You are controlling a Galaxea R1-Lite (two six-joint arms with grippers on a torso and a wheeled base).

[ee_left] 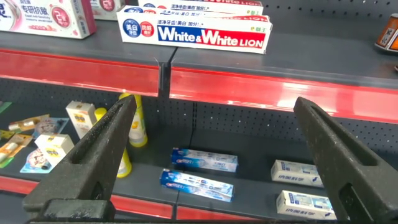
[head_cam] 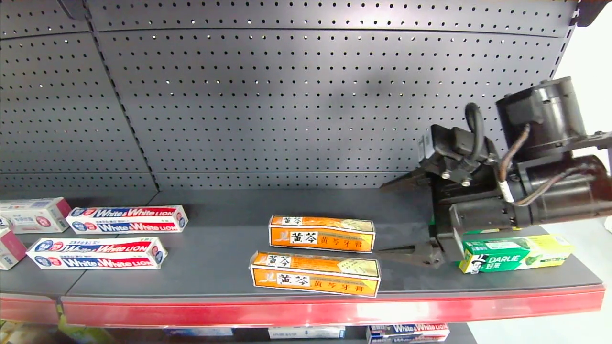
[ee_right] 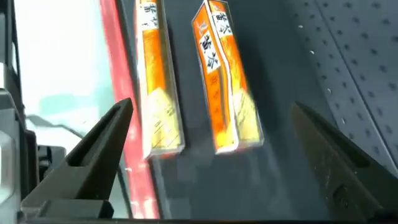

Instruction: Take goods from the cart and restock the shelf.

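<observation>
My right gripper [head_cam: 398, 217] hangs open and empty over the right part of the grey shelf [head_cam: 224, 239], its fingers pointing left towards two orange toothpaste boxes [head_cam: 321, 233] [head_cam: 315, 273]. In the right wrist view the same orange boxes [ee_right: 227, 87] [ee_right: 158, 93] lie beyond the open right gripper [ee_right: 211, 109]. A green toothpaste box [head_cam: 516, 253] lies on the shelf behind the fingers, under the wrist. My left gripper [ee_left: 216, 106] is open and empty, lower down, facing the shelf's red front edge [ee_left: 249, 84].
Two white, red and blue boxes [head_cam: 126, 219] [head_cam: 98, 253] and pink-white boxes [head_cam: 33, 215] lie at the shelf's left. Bare shelf lies between them and the orange boxes. The shelf below holds blue boxes [ee_left: 204, 160], white boxes [ee_left: 295, 172] and yellow bottles [ee_left: 137, 121].
</observation>
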